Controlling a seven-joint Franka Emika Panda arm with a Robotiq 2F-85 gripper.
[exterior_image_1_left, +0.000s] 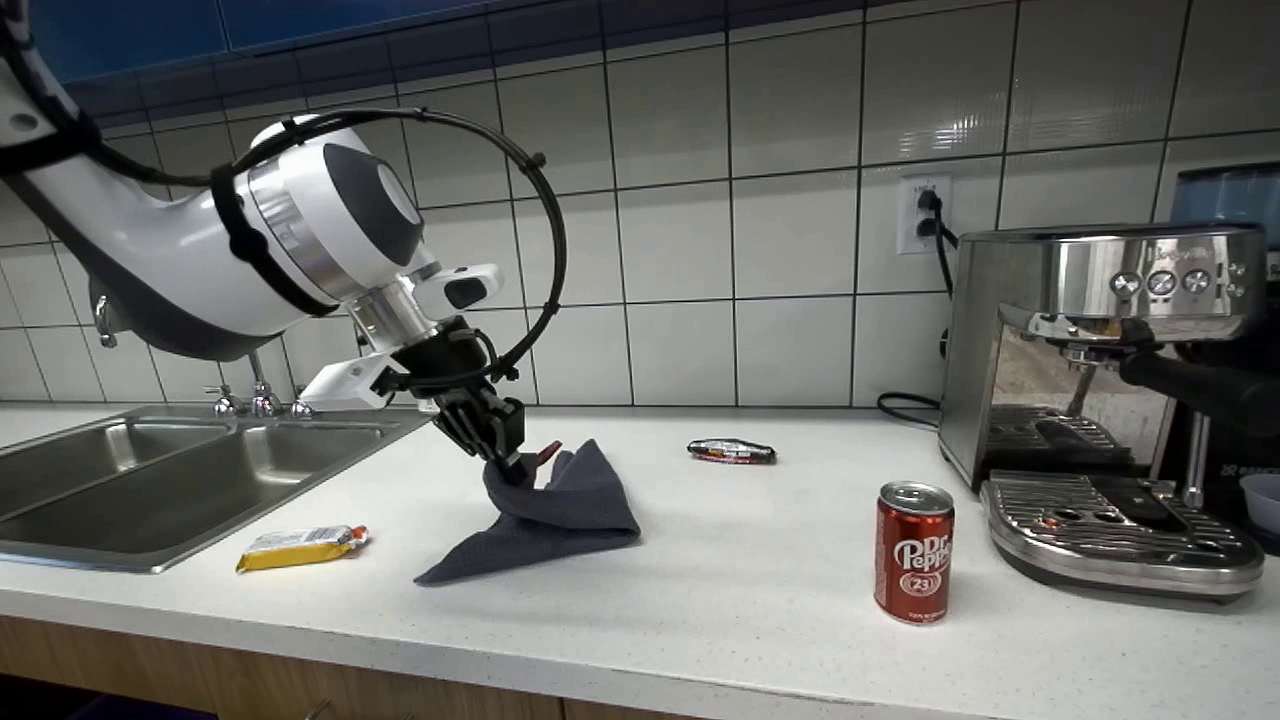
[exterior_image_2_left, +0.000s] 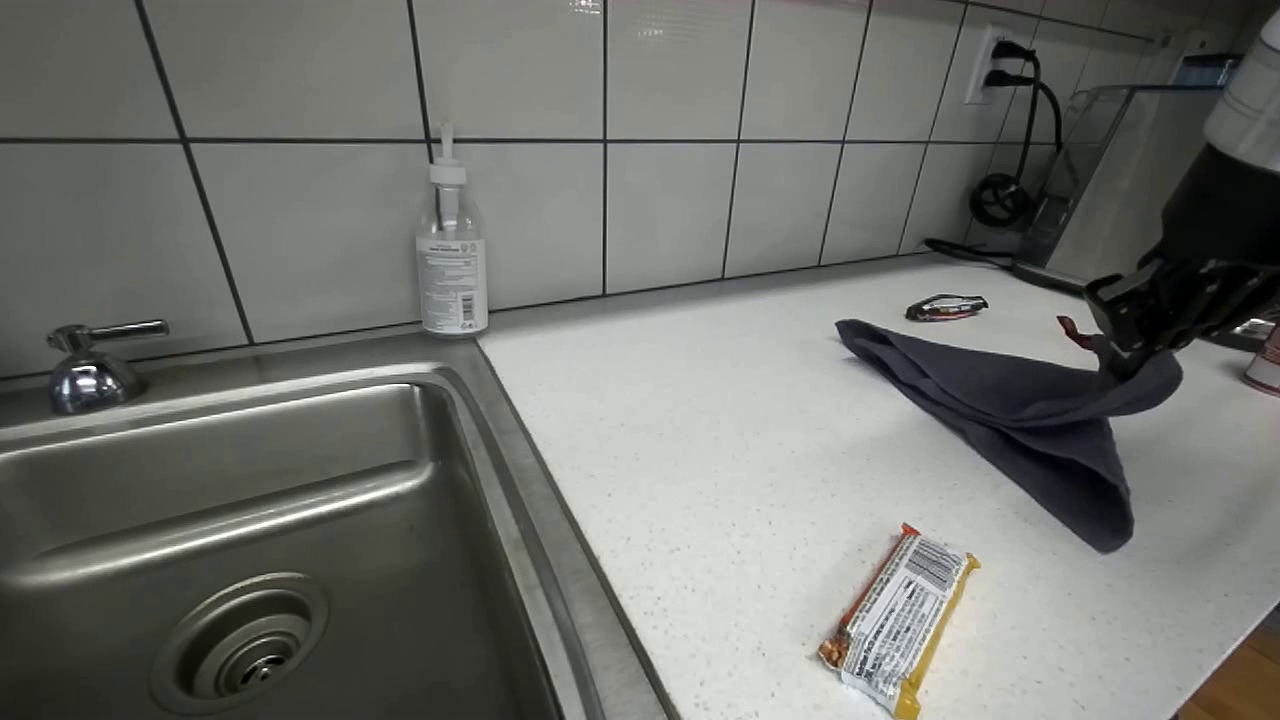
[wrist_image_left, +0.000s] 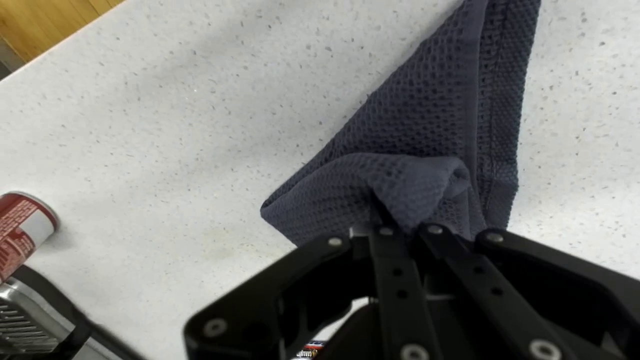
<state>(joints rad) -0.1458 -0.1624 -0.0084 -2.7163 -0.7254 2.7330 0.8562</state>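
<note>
Now, reading the worktop (exterior_image_1_left: 750, 575) from left to right, we begin at the sink (exterior_image_1_left: 285, 458), then meet a yellow-and-white wrapped bar (exterior_image_1_left: 300, 549) lying near the front edge. Just right of it we come to the dark cloth (exterior_image_1_left: 570, 520), its long side facing the sink and running from a tip near the front edge back toward the rear edge. Above the cloth we see the gripper (exterior_image_1_left: 512, 464), slanting in from the sink side, its fingers close together and pinching a raised fold; the rest lies below the fingertips, draped onto the worktop, so that the long side sits sinkward of the tips. A thin red strip (exterior_image_1_left: 548, 453) shows just beside the fingertips, and we cannot tell whether it is pinched too. Farther right we find a dark wrapped packet (exterior_image_1_left: 732, 453) near the rear edge, then a red can (exterior_image_1_left: 914, 555) nearer the front edge, and past it the espresso machine (exterior_image_1_left: 1120, 425).
</note>
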